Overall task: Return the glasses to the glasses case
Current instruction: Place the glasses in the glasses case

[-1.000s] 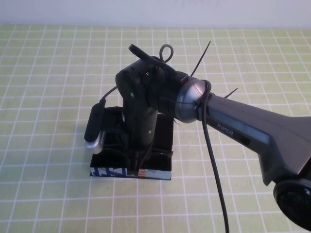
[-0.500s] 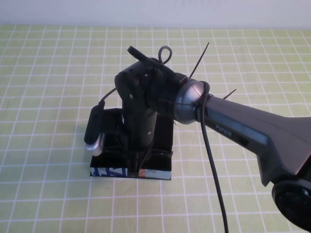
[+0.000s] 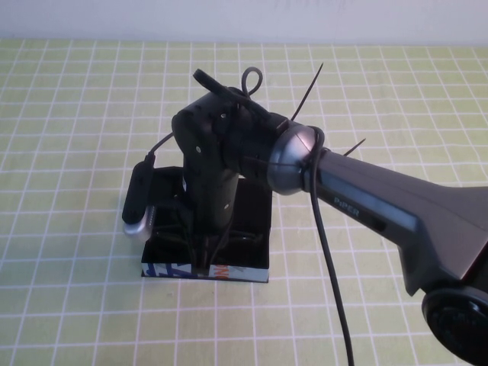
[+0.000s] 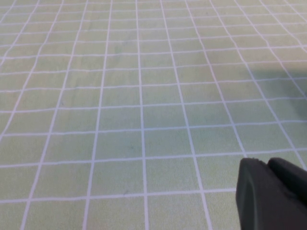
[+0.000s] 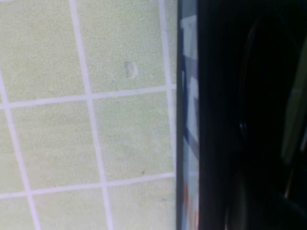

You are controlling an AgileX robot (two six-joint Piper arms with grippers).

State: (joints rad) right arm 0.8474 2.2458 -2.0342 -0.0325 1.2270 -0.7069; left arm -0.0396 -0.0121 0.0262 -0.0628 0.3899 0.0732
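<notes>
The glasses case (image 3: 255,210) is a black box lying open on the green checked cloth, its blue and white front with an orange mark (image 3: 200,271) facing me. My right gripper (image 3: 203,253) points straight down into the case, and its wrist hides most of the inside. In the right wrist view the case front (image 5: 188,120) runs beside a dark interior, where a curved black rim, apparently the glasses (image 5: 249,81), shows faintly. I cannot tell if the gripper holds them. My left gripper (image 4: 268,165) is shut and empty above bare cloth, and is out of the high view.
The green cloth with white grid lines (image 3: 76,114) covers the whole table. The right arm's grey link (image 3: 396,206) and its black cable (image 3: 332,267) cross the right side. A white wall runs along the far edge.
The right wrist has shifted a little to the left and leaned further over the case. The case has not moved.
</notes>
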